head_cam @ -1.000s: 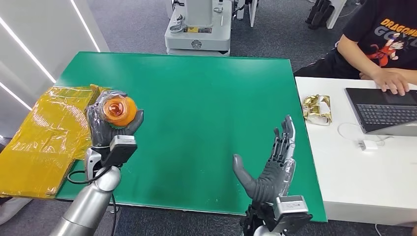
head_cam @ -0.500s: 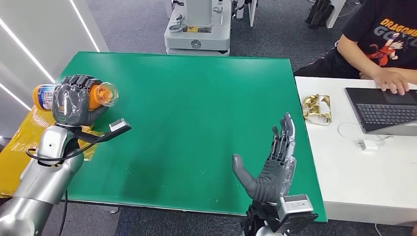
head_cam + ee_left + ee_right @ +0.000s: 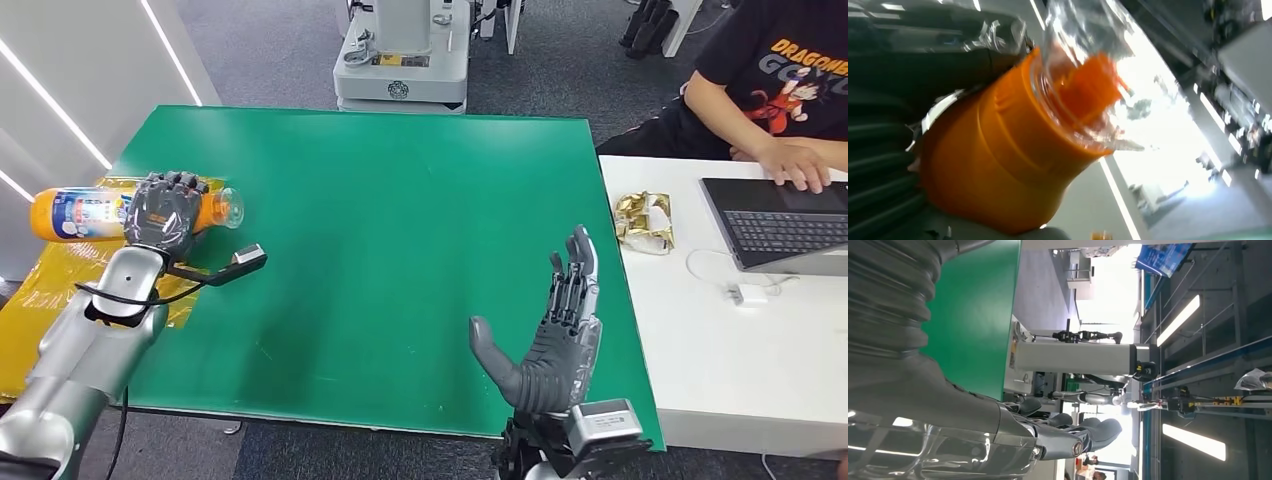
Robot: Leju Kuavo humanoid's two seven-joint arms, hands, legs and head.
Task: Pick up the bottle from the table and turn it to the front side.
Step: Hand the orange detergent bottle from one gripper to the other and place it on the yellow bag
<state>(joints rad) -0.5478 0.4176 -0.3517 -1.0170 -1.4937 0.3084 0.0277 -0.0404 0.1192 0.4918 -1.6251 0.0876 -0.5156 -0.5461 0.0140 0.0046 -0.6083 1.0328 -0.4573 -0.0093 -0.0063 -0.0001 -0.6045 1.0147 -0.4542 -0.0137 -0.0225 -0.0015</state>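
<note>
Bottle [image 3: 85, 214] now flatter, leftward.

A green surface [image 3: 400, 230] fills the middle of the head view, its top bare and matte, with a few faint scuffs near the front edge. At its left end a crinkled yellow plastic sheet [image 3: 60, 290] lies over the corner and hangs past the edge. Just beside its right edge stands a white surface [image 3: 720, 370]. On the white one lie a crumpled gold foil wrapper [image 3: 645, 222], a dark laptop [image 3: 790, 238] and a white cable with a small adapter [image 3: 748, 294]. A person's hand [image 3: 800, 163] rests on the laptop's touchpad.
</note>
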